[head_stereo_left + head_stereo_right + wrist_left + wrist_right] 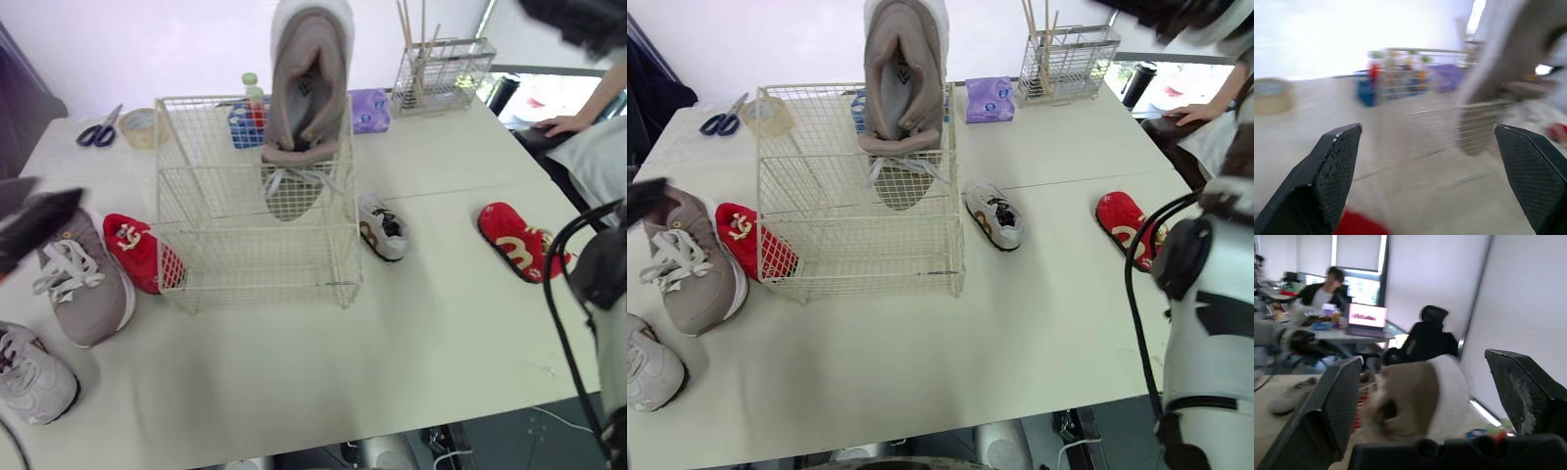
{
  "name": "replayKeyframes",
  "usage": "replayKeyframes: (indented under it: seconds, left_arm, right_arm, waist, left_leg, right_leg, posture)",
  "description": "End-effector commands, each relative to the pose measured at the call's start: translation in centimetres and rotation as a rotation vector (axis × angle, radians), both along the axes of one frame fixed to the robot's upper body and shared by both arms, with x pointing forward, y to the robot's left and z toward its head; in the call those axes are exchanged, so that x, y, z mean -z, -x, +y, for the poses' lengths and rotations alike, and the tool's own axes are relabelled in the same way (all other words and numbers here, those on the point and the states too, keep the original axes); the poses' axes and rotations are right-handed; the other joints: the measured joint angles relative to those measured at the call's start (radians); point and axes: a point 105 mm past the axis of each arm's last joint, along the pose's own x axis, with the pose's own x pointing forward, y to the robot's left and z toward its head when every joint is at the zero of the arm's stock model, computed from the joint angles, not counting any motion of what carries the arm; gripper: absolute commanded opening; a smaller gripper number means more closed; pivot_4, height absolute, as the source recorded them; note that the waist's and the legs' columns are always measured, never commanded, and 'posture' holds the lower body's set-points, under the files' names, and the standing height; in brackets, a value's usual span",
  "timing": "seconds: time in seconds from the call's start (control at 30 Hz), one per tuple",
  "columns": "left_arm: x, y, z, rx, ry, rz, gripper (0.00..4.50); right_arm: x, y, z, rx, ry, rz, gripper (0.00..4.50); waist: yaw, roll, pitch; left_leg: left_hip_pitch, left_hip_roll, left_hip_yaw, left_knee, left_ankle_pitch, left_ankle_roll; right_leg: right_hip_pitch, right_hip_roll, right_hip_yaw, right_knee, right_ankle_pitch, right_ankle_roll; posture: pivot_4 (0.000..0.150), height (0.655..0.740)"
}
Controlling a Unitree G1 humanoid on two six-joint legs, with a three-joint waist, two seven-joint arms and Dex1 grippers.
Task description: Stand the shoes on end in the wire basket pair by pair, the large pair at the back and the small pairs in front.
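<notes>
The wire basket (196, 211) stands mid-table. One large grey-brown shoe (309, 88) stands on end at its back, sticking out over the rim. Its mate (83, 279) lies on the table to the left, with a small red shoe (132, 250) against the basket's left side. Another red shoe (519, 242) lies far right. A small grey-and-white shoe (384, 227) lies just right of the basket, and a grey shoe (29, 377) lies at the near left. My left gripper (1425, 128) hangs open over the left shoes. My right gripper (1421, 356) is open, clear of the upright shoe (1422, 396).
Along the back edge are scissors (100, 127), a tape roll (142, 125), a blue box with bottles (245, 122), a purple pack (369, 110) and a wire holder with sticks (441, 73). A person's hand (563, 125) rests at the table's right end.
</notes>
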Motion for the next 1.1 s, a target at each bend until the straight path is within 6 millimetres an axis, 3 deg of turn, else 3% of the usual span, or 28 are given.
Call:
replayKeyframes:
  seconds: [0.03, 0.13, 0.23, 0.37, 0.57, 0.77, 1.0, 1.1]
  left_arm:
    - [1.2, 0.0, 5.3, -0.115, -0.059, 0.156, 4.5]
    - [1.9, -1.3, 7.5, -0.133, -0.024, 0.214, 4.5]
    - [4.1, -2.3, 9.2, -0.124, 0.041, 0.344, 4.5]
    - [7.5, -3.9, 10.0, -0.096, 0.136, 0.524, 4.5]
    - [10.4, -7.2, 10.5, -0.101, 0.182, 0.58, 4.5]
    - [13.2, -7.2, 10.9, -0.11, 0.172, 0.659, 4.5]
    - [11.9, -6.7, 12.3, -0.17, 0.241, 0.562, 4.5]
    - [13.3, -6.2, 11.6, -0.113, 0.233, 0.638, 4.5]
  right_arm:
    - [3.5, 3.3, 4.2, -0.156, 0.179, 0.048, 4.36]
    - [4.5, 4.5, 5.6, -0.231, 0.207, 0.089, 4.36]
    - [6.6, 6.0, 7.0, -0.304, 0.348, 0.101, 4.36]
    - [7.6, 6.3, 8.2, -0.311, 0.466, 0.043, 4.36]
    - [8.2, 6.1, 9.7, -0.296, 0.496, -0.036, 4.36]
    - [8.3, 5.8, 9.4, -0.223, 0.489, -0.032, 4.36]
    - [8.1, 5.9, 8.7, -0.16, 0.475, -0.005, 4.36]
    - [8.5, 6.2, 8.6, -0.165, 0.479, 0.025, 4.36]
  waist:
    - [0.004, 0.001, 0.001]
    - [0.023, 0.002, 0.001]
    - [0.04, -0.001, 0.0]
    - [0.037, -0.003, -0.001]
    - [0.036, -0.006, -0.002]
    - [0.032, -0.008, -0.002]
    - [0.034, -0.009, -0.002]
    - [0.034, -0.009, -0.002]
  left_leg:
    - [0.001, 0.0, 0.001, 0.0, 0.0, -0.001]
    - [-0.003, -0.001, 0.0, 0.0, 0.002, -0.003]
    - [-0.004, -0.001, 0.0, 0.001, 0.002, -0.003]
    - [-0.005, -0.002, 0.001, 0.001, 0.001, -0.003]
    - [-0.006, -0.001, 0.002, 0.001, 0.002, -0.003]
    - [-0.006, -0.001, 0.005, 0.003, 0.002, -0.002]
    - [-0.006, 0.0, 0.005, 0.003, 0.002, -0.002]
    - [-0.006, 0.0, 0.005, 0.003, 0.001, -0.002]
  right_leg:
    - [-0.001, 0.0, 0.0, 0.003, 0.0, 0.0]
    - [-0.006, -0.001, 0.0, 0.008, -0.001, -0.001]
    - [-0.007, -0.002, 0.0, 0.007, 0.0, -0.001]
    - [-0.007, -0.002, 0.0, 0.006, 0.0, -0.001]
    - [-0.009, 0.0, 0.0, 0.009, 0.0, -0.001]
    - [-0.011, -0.001, 0.0, 0.009, 0.0, -0.001]
    - [-0.011, -0.002, 0.0, 0.01, 0.0, -0.001]
    - [-0.011, -0.002, 0.0, 0.01, 0.0, -0.001]
  posture:
    - [0.15, 0.74]
    - [0.15, 0.74]
    - [0.15, 0.74]
    - [0.15, 0.74]
    - [0.15, 0.74]
    - [0.15, 0.74]
    - [0.15, 0.74]
    - [0.15, 0.74]
